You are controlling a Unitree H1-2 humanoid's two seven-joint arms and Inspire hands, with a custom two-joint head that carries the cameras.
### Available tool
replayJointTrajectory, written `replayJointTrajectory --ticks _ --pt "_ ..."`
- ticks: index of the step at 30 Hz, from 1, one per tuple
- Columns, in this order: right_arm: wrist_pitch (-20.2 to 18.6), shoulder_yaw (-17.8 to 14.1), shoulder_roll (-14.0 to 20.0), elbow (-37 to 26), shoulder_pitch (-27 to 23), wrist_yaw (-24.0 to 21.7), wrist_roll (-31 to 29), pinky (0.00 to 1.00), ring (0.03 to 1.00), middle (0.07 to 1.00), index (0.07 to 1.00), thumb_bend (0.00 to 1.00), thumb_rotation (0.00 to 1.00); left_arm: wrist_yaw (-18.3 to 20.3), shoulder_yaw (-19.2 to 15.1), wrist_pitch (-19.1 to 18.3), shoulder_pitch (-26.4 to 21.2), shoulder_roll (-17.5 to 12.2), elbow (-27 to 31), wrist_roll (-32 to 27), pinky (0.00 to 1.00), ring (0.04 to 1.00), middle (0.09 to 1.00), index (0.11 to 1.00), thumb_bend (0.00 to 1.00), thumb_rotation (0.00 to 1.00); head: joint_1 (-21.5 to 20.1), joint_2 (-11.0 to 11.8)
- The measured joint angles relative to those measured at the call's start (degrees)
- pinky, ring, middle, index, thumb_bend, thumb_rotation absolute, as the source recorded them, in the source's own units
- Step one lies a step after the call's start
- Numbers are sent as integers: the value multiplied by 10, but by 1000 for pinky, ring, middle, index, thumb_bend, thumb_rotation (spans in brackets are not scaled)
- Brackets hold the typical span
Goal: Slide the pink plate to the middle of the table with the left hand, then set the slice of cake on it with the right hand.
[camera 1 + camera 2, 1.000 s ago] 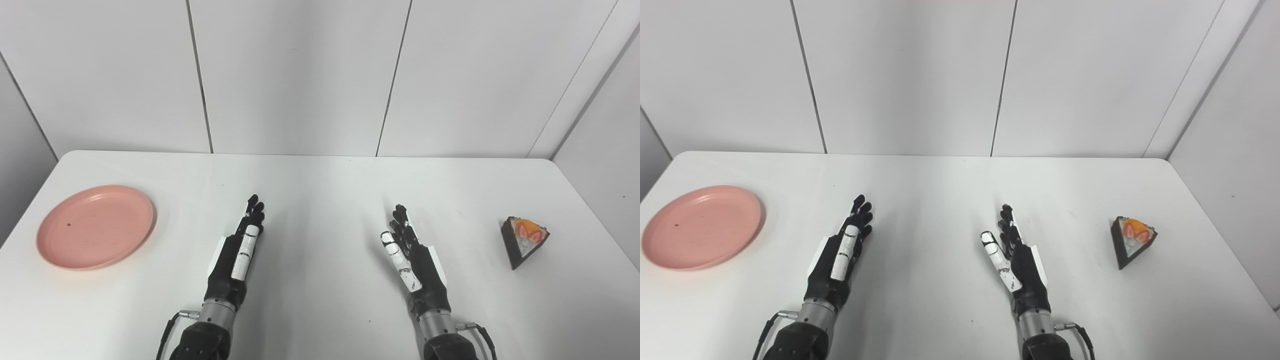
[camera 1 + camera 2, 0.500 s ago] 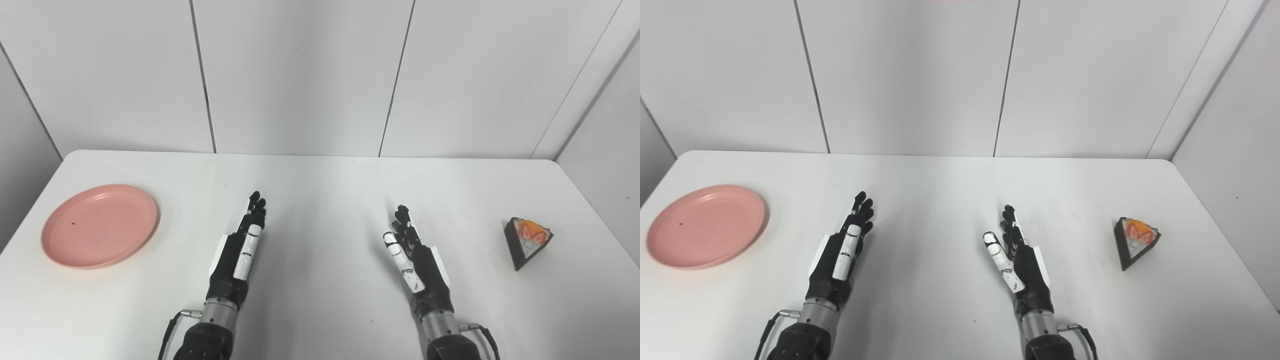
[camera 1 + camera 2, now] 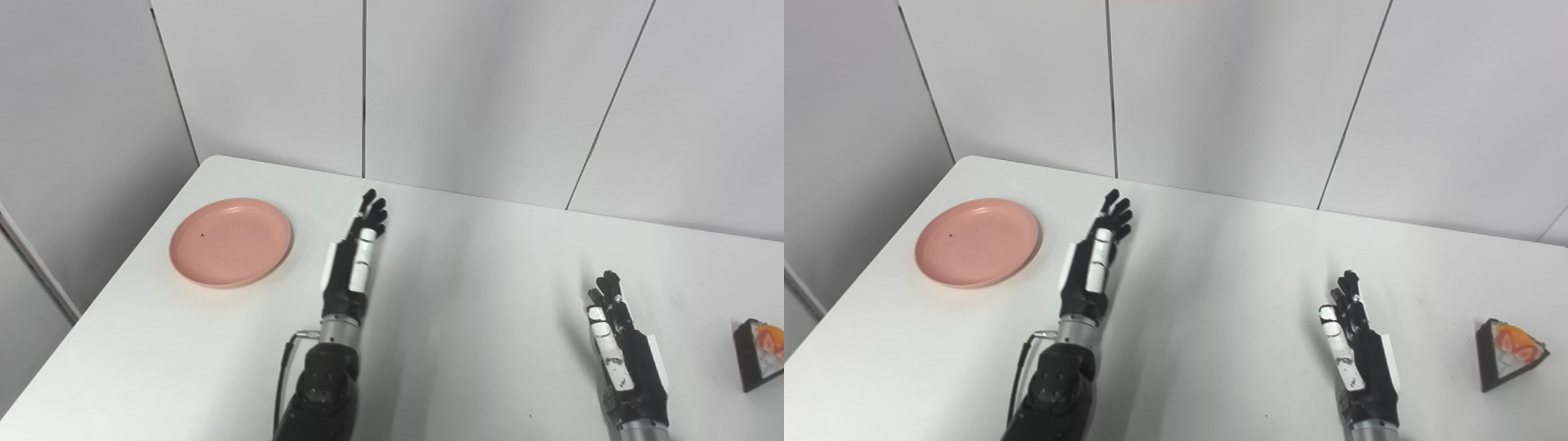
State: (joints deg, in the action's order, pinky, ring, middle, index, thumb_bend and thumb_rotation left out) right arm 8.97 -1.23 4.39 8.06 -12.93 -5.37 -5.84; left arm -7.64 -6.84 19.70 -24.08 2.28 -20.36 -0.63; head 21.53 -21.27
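Note:
The pink plate (image 3: 230, 249) lies empty near the table's left edge. My left hand (image 3: 354, 262) is open, fingers straight and pointing away, just right of the plate and apart from it. The slice of cake (image 3: 1508, 353), dark with orange and red fruit on top, stands near the right edge; in the left eye view (image 3: 761, 353) it is cut off by the frame. My right hand (image 3: 1358, 355) is open and empty, left of the cake with a clear gap between them.
The white table (image 3: 478, 288) ends at grey wall panels (image 3: 465, 92) behind and a side panel on the left. Its left edge (image 3: 122, 269) runs close to the plate.
The camera has turned left, so the whole picture has shifted right. My left hand has reached forward and now lies beside the plate. The right hand, plate and cake look unmoved.

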Motion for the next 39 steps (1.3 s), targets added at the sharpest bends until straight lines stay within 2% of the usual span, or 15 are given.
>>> replayJointTrajectory --ticks 1,4,8,9,12,14,17,19,21,22,27,33,39 --pt "0 0 1 -1 0 -2 -1 1000 1000 1000 1000 446 763 -1 -7 -7 -2 -12 7 -1 938 854 857 853 744 1000 1 1" --pt "0 -4 2 -4 3 -6 -9 1000 1000 1000 1000 434 757 -3 -29 -38 -7 -42 47 -6 935 854 850 845 729 1000 0 3" --pt "0 -6 3 -5 4 -6 -12 1000 1000 1000 1000 413 754 -4 -47 -54 -19 -78 62 -22 876 850 846 837 707 1000 3 4" --pt "-1 -6 3 -6 4 -6 -12 1000 1000 1000 1000 418 754 -4 -53 -59 -21 -83 63 -26 844 816 820 813 703 1000 4 4" --pt "-4 -5 2 -11 7 -6 -11 1000 1000 1000 1000 409 757 -7 -66 -82 -22 -96 71 -26 810 784 791 786 714 1000 7 4" --pt "-6 -5 1 -14 9 -6 -11 1000 1000 1000 1000 394 757 -7 -75 -100 -23 -107 77 -26 836 774 779 776 733 1000 8 4" --pt "-13 -5 1 -19 14 -6 -11 1000 1000 1000 1000 372 761 -7 -95 -130 -23 -136 83 -26 757 754 764 764 724 1000 13 4" --pt "-17 -5 1 -24 18 -6 -11 1000 1000 1000 1000 358 763 -14 -108 -132 -24 -154 80 -26 734 743 753 754 732 1000 14 4" --pt "-23 -5 1 -26 19 -6 -11 1000 1000 1000 1000 350 762 -19 -119 -132 -26 -170 74 -26 743 739 746 749 744 1000 14 4" --pt "-26 -5 1 -26 20 -6 -11 1000 1000 1000 1000 329 748 -21 -124 -132 -26 -178 71 -25 781 745 752 759 745 1000 14 4" --pt "-30 -4 -3 -30 22 -6 -11 1000 1000 1000 1000 318 758 -39 -134 -136 -25 -205 52 -7 796 727 732 742 755 1000 16 5" --pt "-34 -4 -3 -31 22 -5 -11 1000 1000 1000 1000 295 753 -40 -144 -132 -22 -244 -14 -7 746 744 748 763 745 1000 16 4" --pt "-35 -4 -4 -33 24 -3 -11 1000 1000 1000 1000 291 737 -35 -151 -131 -12 -261 -41 -10 789 792 781 794 764 1000 18 3"
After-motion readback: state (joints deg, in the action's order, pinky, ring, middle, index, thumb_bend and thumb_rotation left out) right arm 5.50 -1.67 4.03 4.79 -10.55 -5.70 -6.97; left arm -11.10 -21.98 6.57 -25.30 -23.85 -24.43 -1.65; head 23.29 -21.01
